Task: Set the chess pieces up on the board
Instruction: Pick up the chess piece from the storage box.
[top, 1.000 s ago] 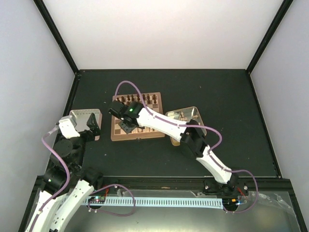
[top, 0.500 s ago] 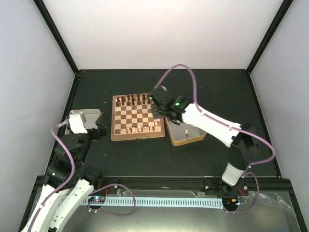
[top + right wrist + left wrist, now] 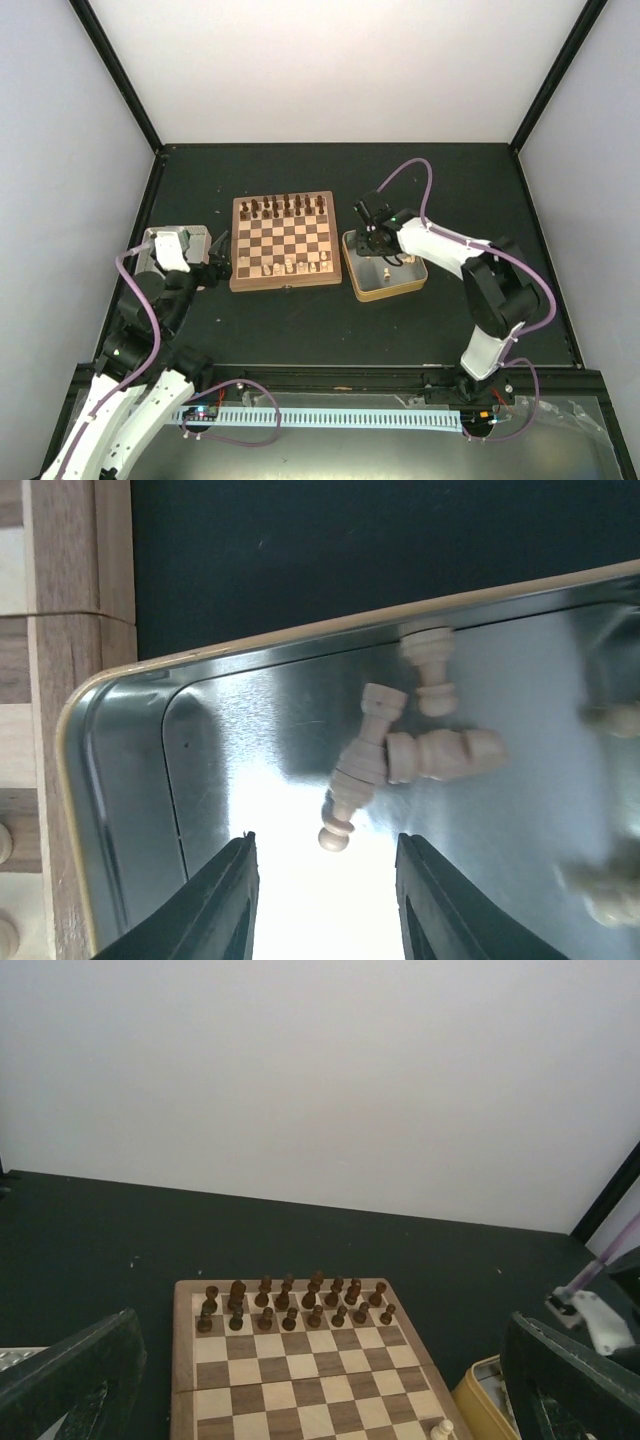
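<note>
The board [image 3: 283, 240] lies mid-table, with dark chessmen along its far rows and several pale chess pieces [image 3: 290, 266] on its near rows. It also shows in the left wrist view [image 3: 290, 1360], with one pale piece [image 3: 440, 1428] at its near right corner. My right gripper [image 3: 375, 240] is open and empty, low over the tin [image 3: 407, 285]. In the right wrist view its fingers [image 3: 225, 900] flank a pale piece [image 3: 362, 772] lying flat in the tin among others [image 3: 440, 755]. My left gripper [image 3: 214, 263] is open and empty, left of the board.
The gold-rimmed metal tin [image 3: 300, 630] sits just right of the board's edge [image 3: 60, 580], and more pale pieces lie at its right side [image 3: 600, 895]. A pale basket [image 3: 180, 240] lies under my left wrist. Black frame rails border the table.
My right arm has swung from over the board's left side, across the board, to the tin on the right. My left gripper has shifted slightly toward the board.
</note>
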Available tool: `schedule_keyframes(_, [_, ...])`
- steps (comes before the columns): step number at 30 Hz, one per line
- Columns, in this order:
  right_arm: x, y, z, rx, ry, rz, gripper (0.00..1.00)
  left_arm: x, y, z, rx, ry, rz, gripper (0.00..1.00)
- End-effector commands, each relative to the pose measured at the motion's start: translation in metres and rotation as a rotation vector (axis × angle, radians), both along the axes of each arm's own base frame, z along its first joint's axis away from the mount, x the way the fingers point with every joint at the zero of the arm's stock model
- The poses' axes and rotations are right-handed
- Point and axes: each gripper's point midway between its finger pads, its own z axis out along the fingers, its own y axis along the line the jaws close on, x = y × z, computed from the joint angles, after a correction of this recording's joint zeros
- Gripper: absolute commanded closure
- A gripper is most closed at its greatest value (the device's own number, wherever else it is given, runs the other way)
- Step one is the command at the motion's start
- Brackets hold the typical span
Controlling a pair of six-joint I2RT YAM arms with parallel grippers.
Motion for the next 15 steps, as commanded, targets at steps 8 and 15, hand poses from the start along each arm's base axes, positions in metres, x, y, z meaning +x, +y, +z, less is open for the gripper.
schedule_keyframes(8, [0.011,0.007,-0.026,0.006,0.029,-0.048,0.68,0.004,-0.005,0.004,-0.012,-0.009,-0.020,0.01])
schedule_keyframes(15, [0.006,0.008,-0.044,-0.024,0.105,-0.035,0.80,0.005,-0.005,0.002,-0.013,0.000,-0.014,0.01])
